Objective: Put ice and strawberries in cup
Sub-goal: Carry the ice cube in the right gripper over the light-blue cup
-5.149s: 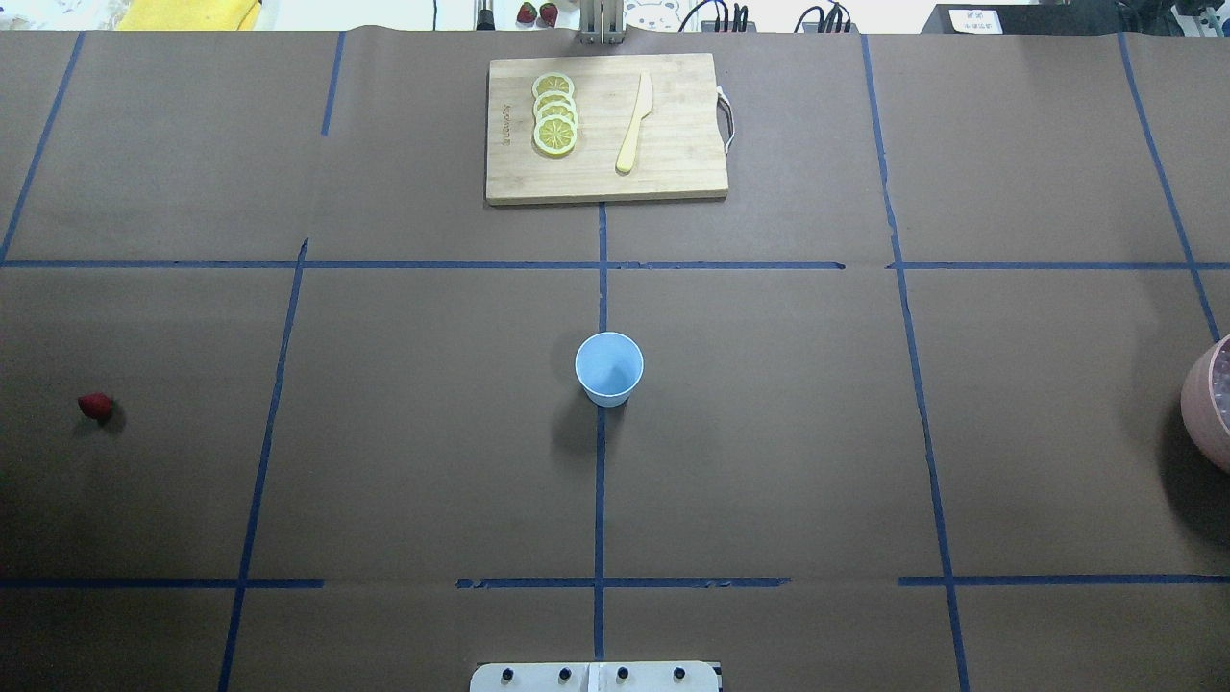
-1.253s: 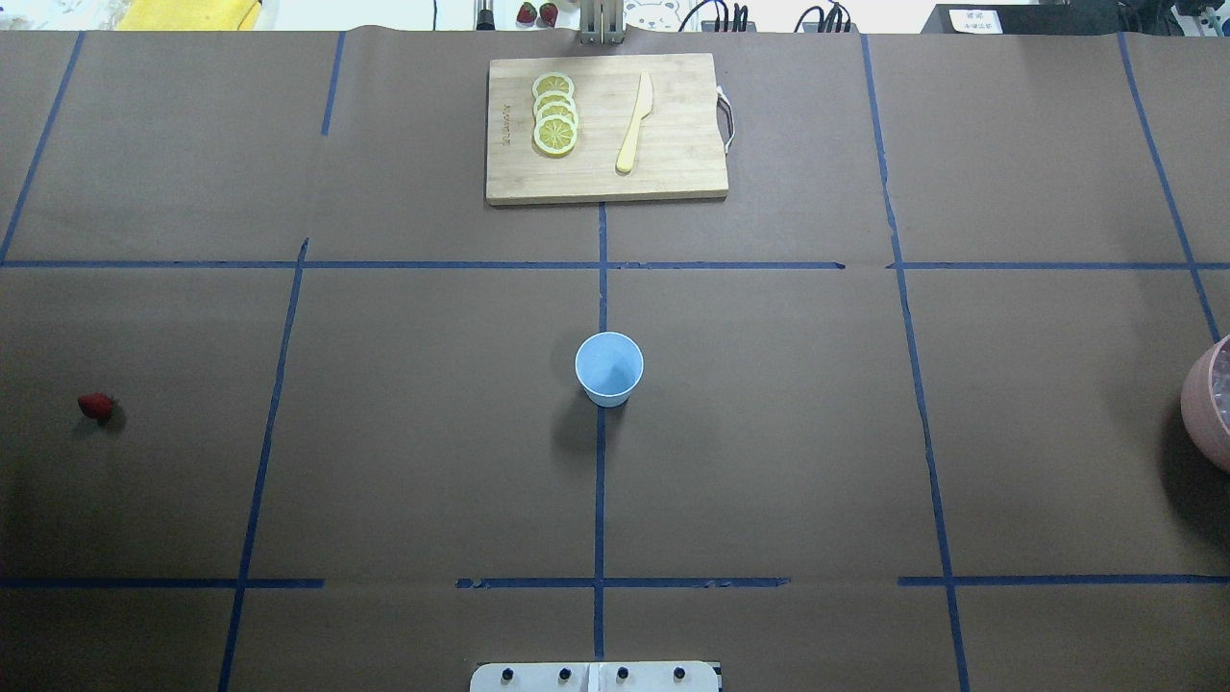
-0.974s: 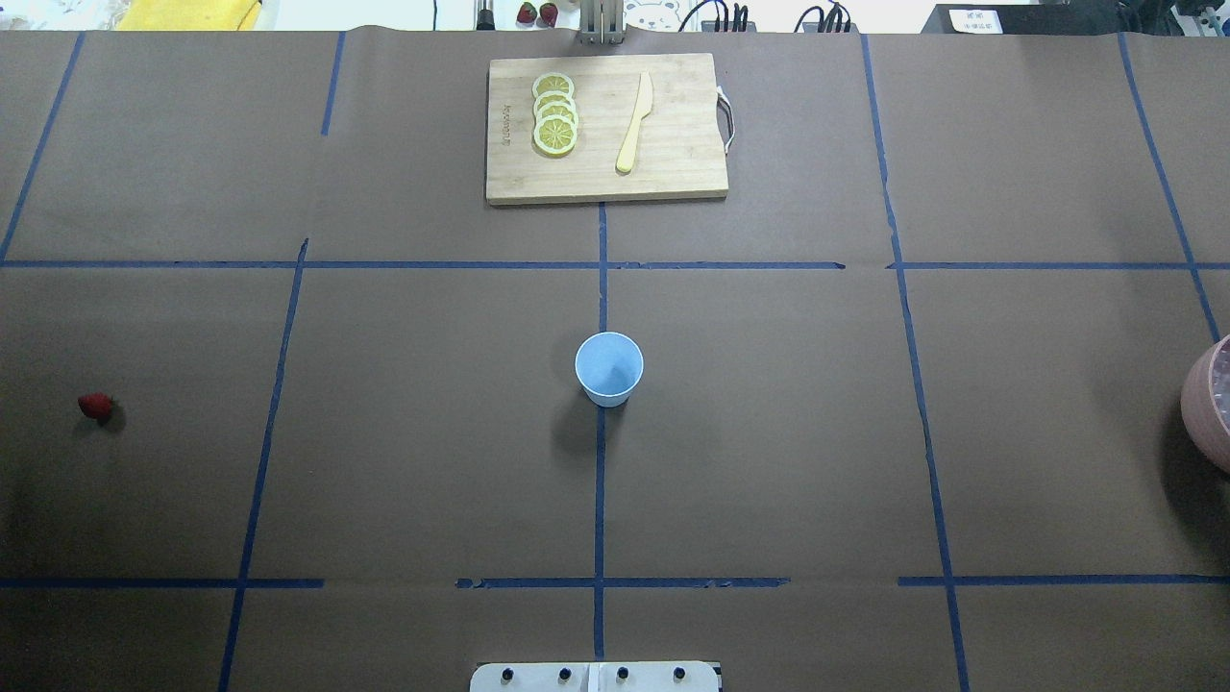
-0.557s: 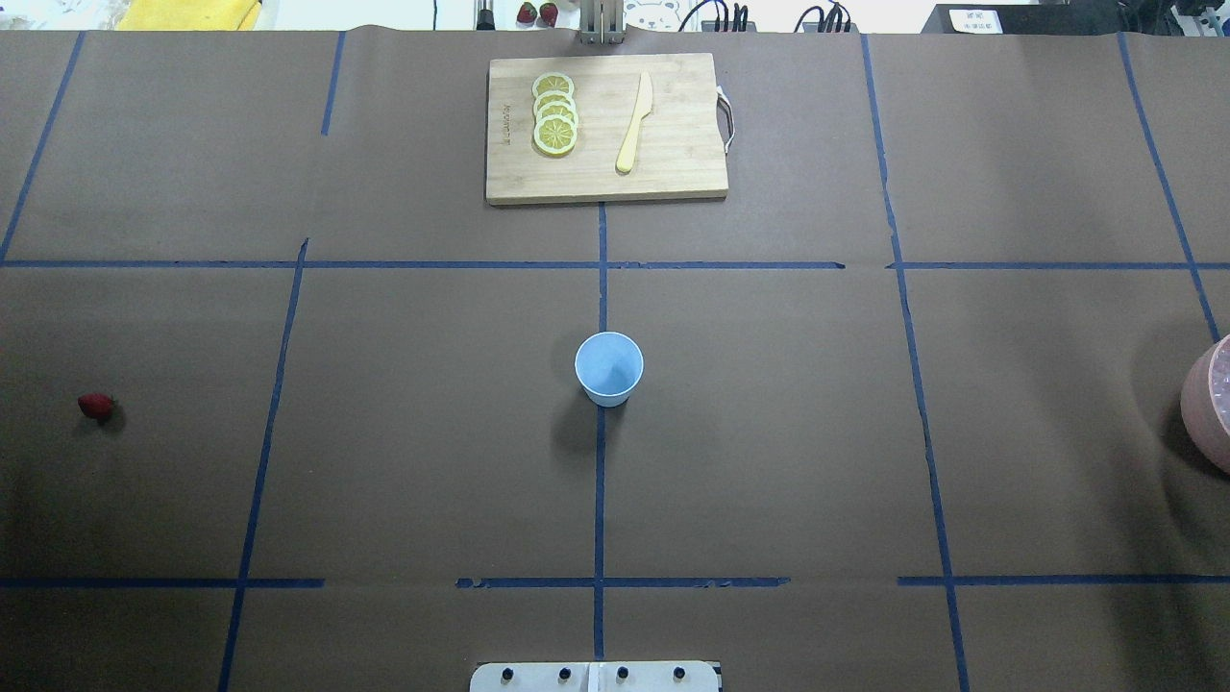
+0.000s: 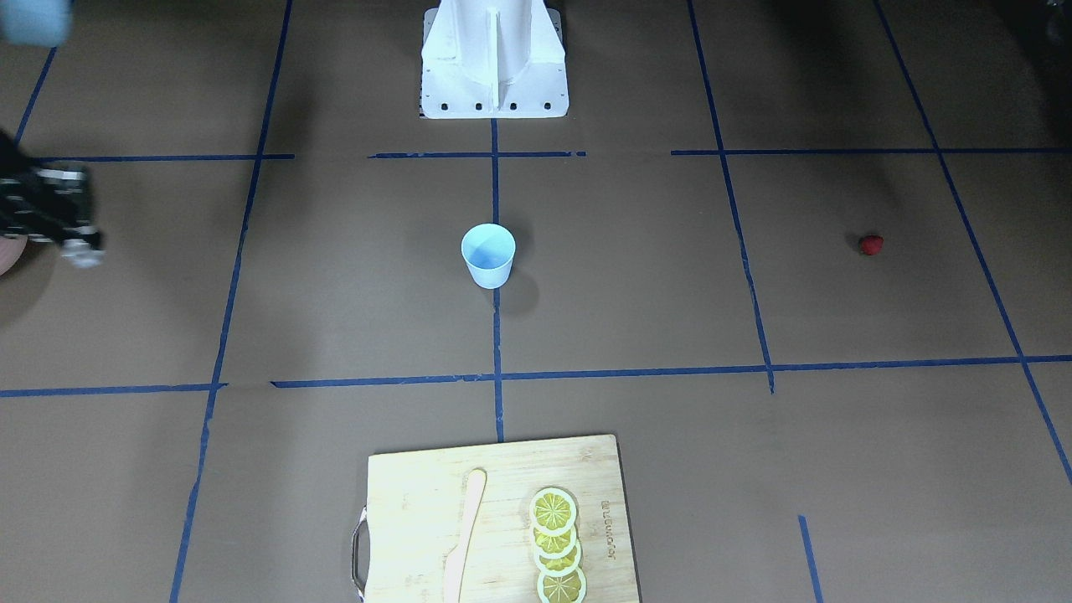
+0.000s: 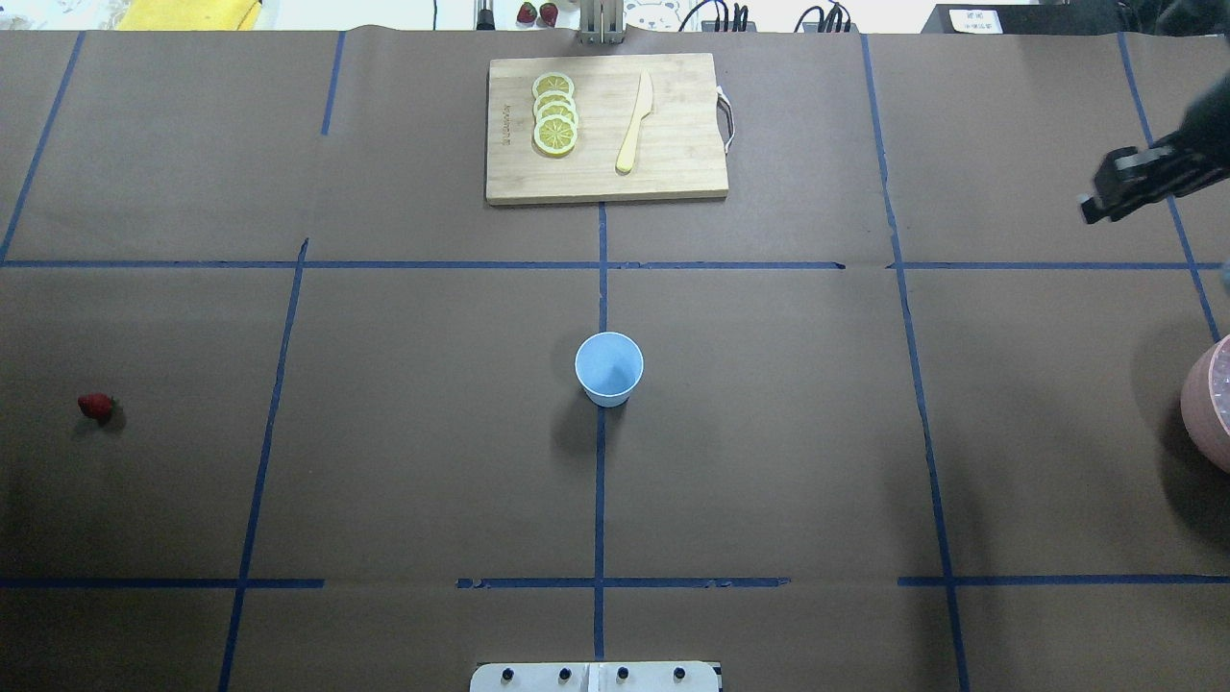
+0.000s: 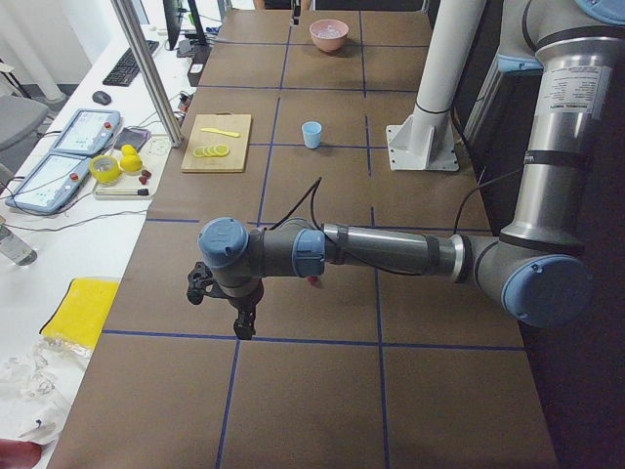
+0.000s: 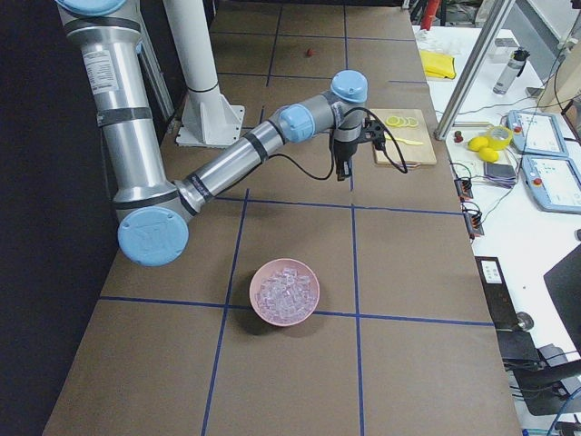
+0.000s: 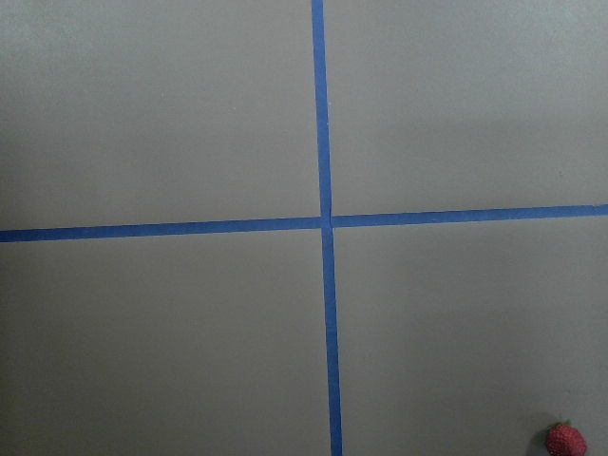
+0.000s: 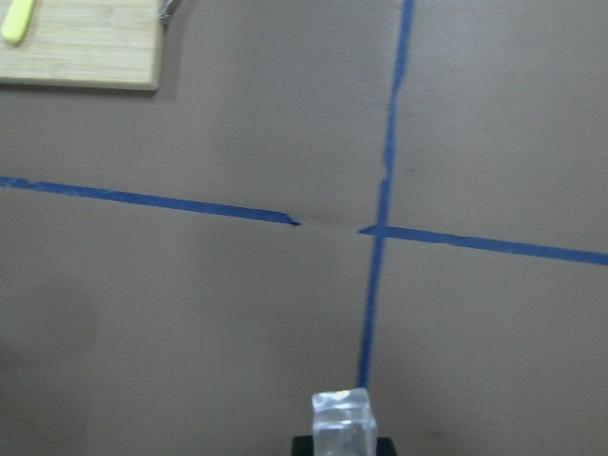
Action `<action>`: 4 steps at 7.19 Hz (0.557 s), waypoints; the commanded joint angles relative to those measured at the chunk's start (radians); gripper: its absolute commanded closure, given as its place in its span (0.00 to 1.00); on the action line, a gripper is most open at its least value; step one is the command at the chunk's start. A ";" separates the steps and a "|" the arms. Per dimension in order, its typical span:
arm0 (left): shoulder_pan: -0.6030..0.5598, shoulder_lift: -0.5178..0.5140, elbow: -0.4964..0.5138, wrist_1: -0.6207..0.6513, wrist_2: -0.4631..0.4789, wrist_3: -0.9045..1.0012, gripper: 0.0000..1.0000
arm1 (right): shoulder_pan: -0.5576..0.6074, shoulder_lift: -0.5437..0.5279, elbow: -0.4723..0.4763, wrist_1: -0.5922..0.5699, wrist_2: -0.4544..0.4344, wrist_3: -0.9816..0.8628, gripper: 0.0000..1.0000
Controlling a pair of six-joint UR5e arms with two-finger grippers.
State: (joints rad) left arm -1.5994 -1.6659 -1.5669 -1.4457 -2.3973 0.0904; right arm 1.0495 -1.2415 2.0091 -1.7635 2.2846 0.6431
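Right pincer [image 5: 84,249] is closed on one ice cube [image 10: 343,423]. The cube sits between the tips in the right wrist view, above bare table [image 6: 384,432] on the robot's right side, well apart from the cup [image 6: 608,389]. More ice [image 8: 286,291] is heaped in the pink bowl [image 8: 272,320] near the right edge of the table. The cube looks clear, hard, light and probably slick. The flat opposite faces are the place to pinch it, and a corner grip would likely squirt it out, so carry it level and drop it from just over the rim. The cup is upright at table centre on the middle tape line and looks empty. It is thin-walled, light and easy to tip, so best not to touch it and to release from above. The strawberry [image 6: 95,406] lies alone far out on the robot's left side, well apart from the cup. It is small, rounded and may roll, so take it across the widest part of the body rather than by the green top. Left pincer [image 7: 241,327] hangs over the table near the berry, which shows only at the lower right corner of the left wrist view. I cannot tell how far that pincer is open. The table is flat brown paper with blue tape lines, and the path to the cup looks open from both sides. The cutting board [image 6: 673,144] with lemon slices [image 6: 555,115] and a wooden knife [image 6: 634,125] sits at the far edge, out of the way.
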 commanded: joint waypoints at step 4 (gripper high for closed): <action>-0.001 0.000 0.005 -0.001 0.001 0.000 0.00 | -0.374 0.264 -0.045 -0.002 -0.233 0.464 1.00</action>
State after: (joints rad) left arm -1.5995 -1.6659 -1.5620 -1.4465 -2.3961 0.0905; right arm 0.7493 -1.0431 1.9913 -1.7644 2.1103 1.0272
